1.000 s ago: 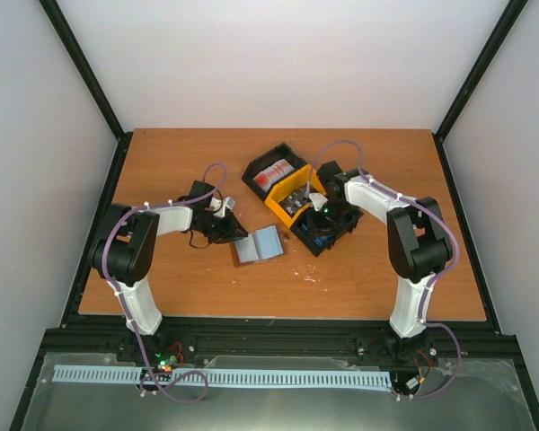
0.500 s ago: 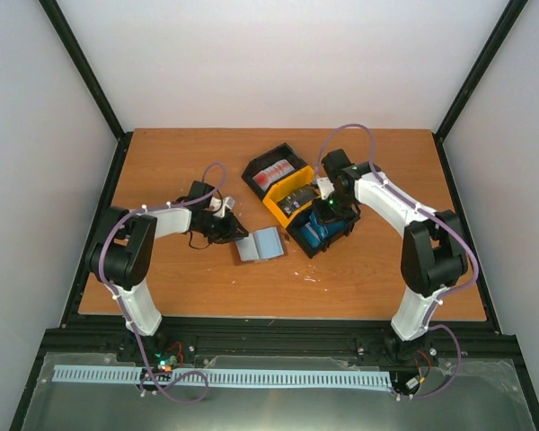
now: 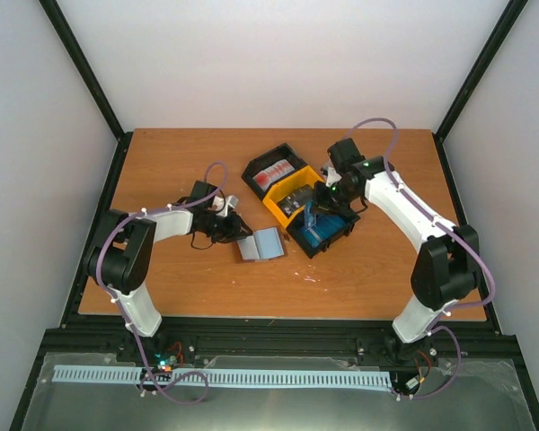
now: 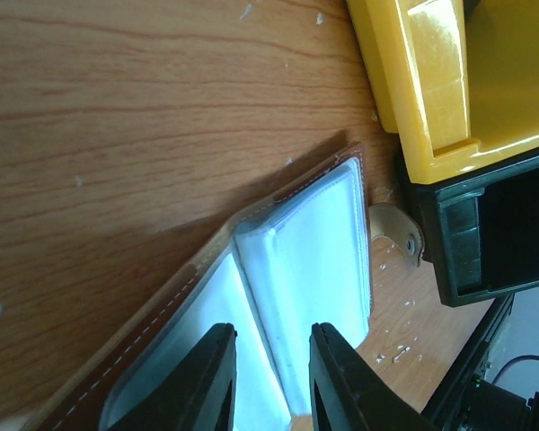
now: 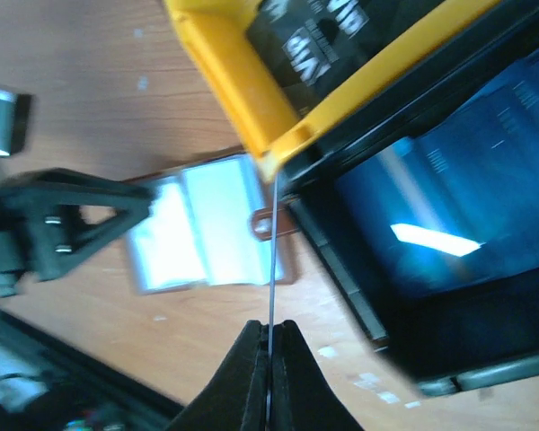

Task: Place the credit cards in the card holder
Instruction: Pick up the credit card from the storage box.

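Three open bins sit in a touching diagonal row at the centre of the top view on the brown wooden counter point(image 3: 189, 278): the upper black bin point(image 3: 250, 172) at upper left, the yellow bin point(image 3: 274, 209) in the middle, and the lower black bin point(image 3: 316, 249) at lower right.

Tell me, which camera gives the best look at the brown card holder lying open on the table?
The left wrist view: the card holder fills much of it, showing stitched brown edge, pale lining and snap tab. The top view shows it small, open beside the black bin. The right wrist view shows it blurred.
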Controlling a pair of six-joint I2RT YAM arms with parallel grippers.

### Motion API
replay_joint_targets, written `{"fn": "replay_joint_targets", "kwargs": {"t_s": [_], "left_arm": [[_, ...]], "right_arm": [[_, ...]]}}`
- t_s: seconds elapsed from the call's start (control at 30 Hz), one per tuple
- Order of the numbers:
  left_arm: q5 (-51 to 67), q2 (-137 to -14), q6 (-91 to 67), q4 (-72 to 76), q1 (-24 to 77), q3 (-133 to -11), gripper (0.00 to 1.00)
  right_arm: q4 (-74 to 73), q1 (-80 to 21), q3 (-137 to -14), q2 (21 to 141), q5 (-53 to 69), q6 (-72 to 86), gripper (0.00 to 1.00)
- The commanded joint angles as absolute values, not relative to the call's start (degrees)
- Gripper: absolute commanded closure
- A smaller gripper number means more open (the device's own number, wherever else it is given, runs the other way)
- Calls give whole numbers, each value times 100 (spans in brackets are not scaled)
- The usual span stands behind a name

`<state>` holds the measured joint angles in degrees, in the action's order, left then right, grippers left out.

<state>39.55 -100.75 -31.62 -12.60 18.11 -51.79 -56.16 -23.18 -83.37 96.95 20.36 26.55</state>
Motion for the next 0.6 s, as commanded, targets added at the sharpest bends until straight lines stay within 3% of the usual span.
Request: {"fn": "replay_joint_targets", "kwargs": {"t_s": [0.0,0.2,0.57], "left_arm": [[4114,-9879,-3300,-1037,1896,-5182,74],[4309,-9716,-3463,-786,1914,-4976,72],[4467,-9517,-3547,-682,1925,-4786,70]], "right_arm": [[-5059,-2347,-8038,9280,3171,4436,97],[-4549,-2347,-7715,9016,3652,5445,97],[-4068,-2455,-7185,8734,3958,5811,97]]}}
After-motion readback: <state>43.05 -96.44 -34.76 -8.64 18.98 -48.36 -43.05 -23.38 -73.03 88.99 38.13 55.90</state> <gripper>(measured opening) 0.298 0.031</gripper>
